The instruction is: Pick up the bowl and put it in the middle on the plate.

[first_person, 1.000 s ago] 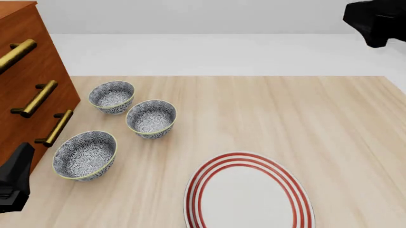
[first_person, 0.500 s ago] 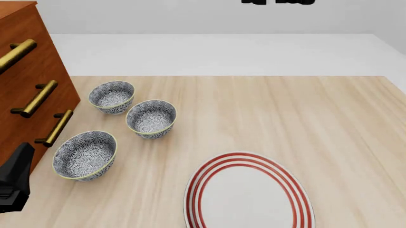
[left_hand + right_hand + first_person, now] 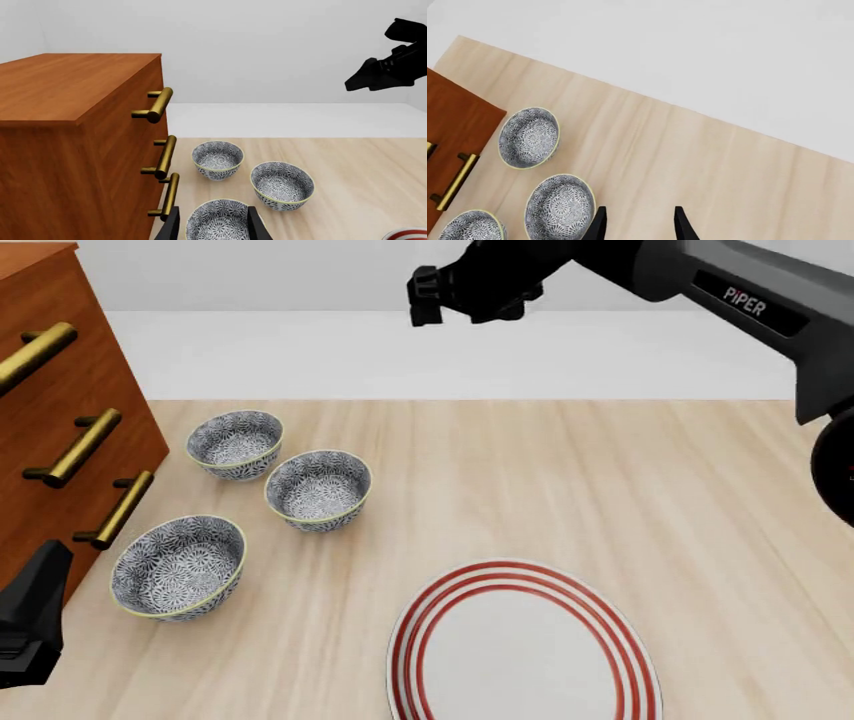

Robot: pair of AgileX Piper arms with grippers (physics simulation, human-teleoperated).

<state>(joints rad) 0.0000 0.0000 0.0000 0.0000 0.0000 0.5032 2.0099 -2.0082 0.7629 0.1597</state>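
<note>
A light wooden table (image 3: 601,480) with lengthwise grain fills the scene. At its left edge stands a reddish-brown wooden chest of drawers (image 3: 54,370), its front bearing three brass bar handles (image 3: 80,448), one above another. Beyond the table's far edge is a plain pale floor (image 3: 467,350).

The right arm (image 3: 694,280) is dark grey with a smooth, rounded shell and the word PIPER in white capitals on its side. Toward the tip it narrows into a blocky matte black right gripper (image 3: 427,295). Its two fingers (image 3: 682,226) are slim, black, tapered blades. The left gripper (image 3: 215,227) is black too, with flat angular fingers (image 3: 172,227).
</note>
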